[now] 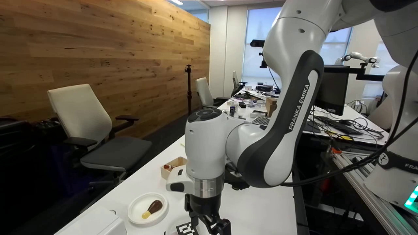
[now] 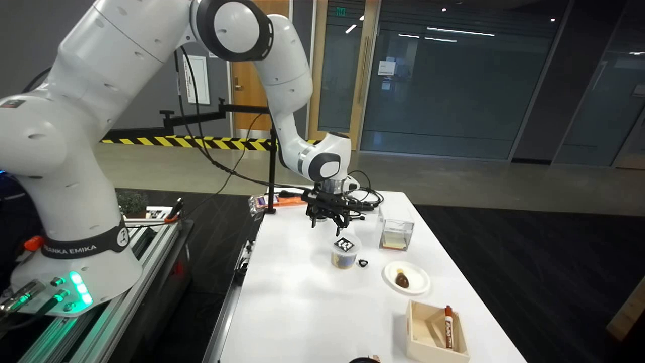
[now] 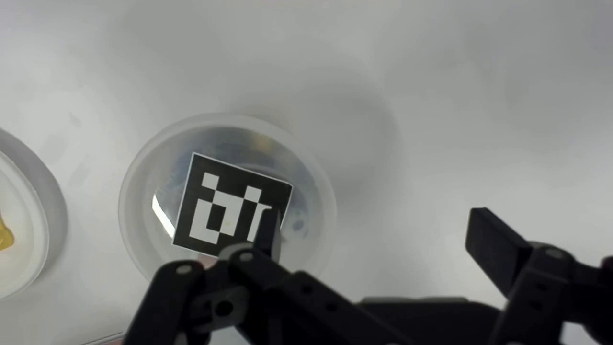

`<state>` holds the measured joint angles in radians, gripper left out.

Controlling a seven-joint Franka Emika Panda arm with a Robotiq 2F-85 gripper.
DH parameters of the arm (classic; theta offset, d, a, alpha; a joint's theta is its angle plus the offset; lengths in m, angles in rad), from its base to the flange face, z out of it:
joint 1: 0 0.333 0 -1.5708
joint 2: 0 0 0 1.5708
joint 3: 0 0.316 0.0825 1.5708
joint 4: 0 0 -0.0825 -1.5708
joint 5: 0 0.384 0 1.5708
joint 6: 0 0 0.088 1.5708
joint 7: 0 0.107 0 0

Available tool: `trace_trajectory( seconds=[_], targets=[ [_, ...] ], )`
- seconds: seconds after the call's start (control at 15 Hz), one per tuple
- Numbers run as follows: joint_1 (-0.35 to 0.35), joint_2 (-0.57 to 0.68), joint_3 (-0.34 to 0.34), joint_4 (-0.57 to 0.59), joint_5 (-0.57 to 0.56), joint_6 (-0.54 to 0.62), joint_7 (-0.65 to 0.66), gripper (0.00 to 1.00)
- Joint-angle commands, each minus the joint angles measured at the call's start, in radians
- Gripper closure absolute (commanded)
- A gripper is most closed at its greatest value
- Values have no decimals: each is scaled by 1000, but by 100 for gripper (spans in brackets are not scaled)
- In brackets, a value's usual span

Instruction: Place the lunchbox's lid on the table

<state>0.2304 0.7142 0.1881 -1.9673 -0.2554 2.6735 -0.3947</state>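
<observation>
Arm [image 1: 290,111] bent, wrist [image 1: 207,156] vertical; fingers [image 3: 498,254] apart (pointing down)

From the wrist, my claw [image 3: 373,227] covers the lower edge of the lid [image 3: 225,191] and one corner of its pattern, while the plate [image 3: 28,215] is cropped on the left. What the lunchbox [image 2: 344,261] holds is too blurred for me to name. In an exterior view the bottom edge cuts off the white box [image 1: 98,223], the lid and the claw. In an exterior view I can't identify the tiny black thing [image 2: 363,264] beside the lunchbox or the dark round piece [image 2: 364,360] cropped at the bottom.
</observation>
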Motion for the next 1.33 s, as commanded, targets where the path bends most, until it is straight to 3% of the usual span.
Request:
trace_trajectory(
  seconds=[0.0,0.4,1.2,1.27],
  targets=[
    [-9,2,9,3,-11,-4,7,0],
    [-3,21,9,24,-20,4,-3,0],
    [35,211,13,220,-40,-26,-65,0],
    [39,219,10,231,-41,-28,-62,10]
  ],
)
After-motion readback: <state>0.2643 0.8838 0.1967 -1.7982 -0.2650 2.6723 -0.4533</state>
